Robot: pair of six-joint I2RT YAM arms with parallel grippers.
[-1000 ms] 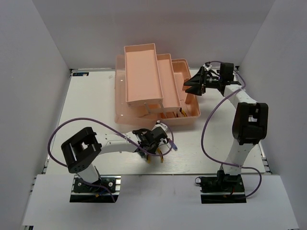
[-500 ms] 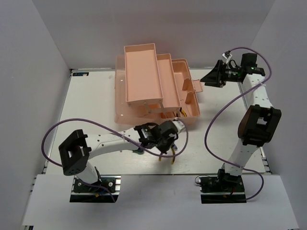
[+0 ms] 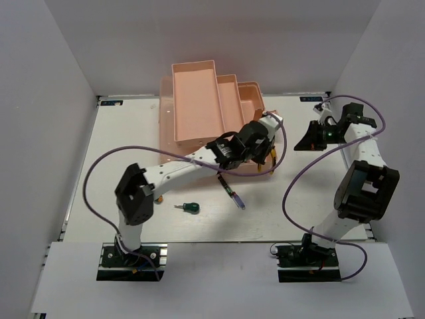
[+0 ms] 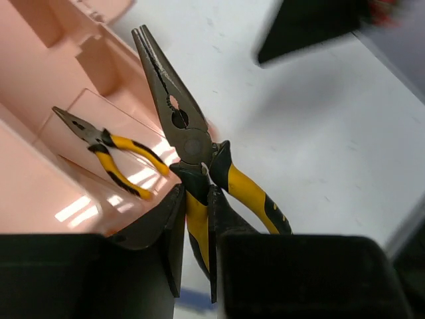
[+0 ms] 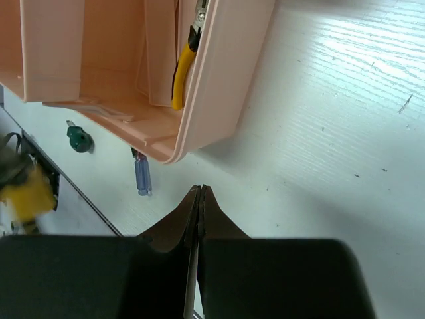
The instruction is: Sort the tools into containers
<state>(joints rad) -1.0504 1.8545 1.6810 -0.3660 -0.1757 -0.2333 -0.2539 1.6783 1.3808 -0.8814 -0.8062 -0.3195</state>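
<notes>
1. Note the change: 1 second ago the left gripper (image 4: 197,231) sat low over the table near the robot. It has since risen and swung out to the near-right corner of the toolbox (image 3: 196,100).
2. Confirm the grasp. The left fingers are clamped on 1 yellow handle of the carried pliers (image 4: 189,133). The nose points up and away, over the toolbox rim.
3. Check the target. The stored pliers (image 4: 116,156) already lie in the lower compartment at that corner, just beside the carried pair in the wrist view.
4. Treat this step as transport nearly complete. The next move is probably a short lowering and release, so that both pliers share 1 compartment.
5. Note the right gripper (image 5: 198,196). It has drawn back from the toolbox and now hovers well apart on the right, fingers pressed together with nothing between them.
6. Count the remaining work: the green-handled screwdriver (image 3: 192,208) and the purple-handled screwdriver (image 3: 234,197) lie on the table in front of the toolbox, apart from each other.
7. Inspect the surface: the table (image 3: 119,153) is white, with faint grain and small marks in the right wrist view.
8. Observe the room: plain white walls (image 3: 60,66) enclose 3 sides.
</notes>
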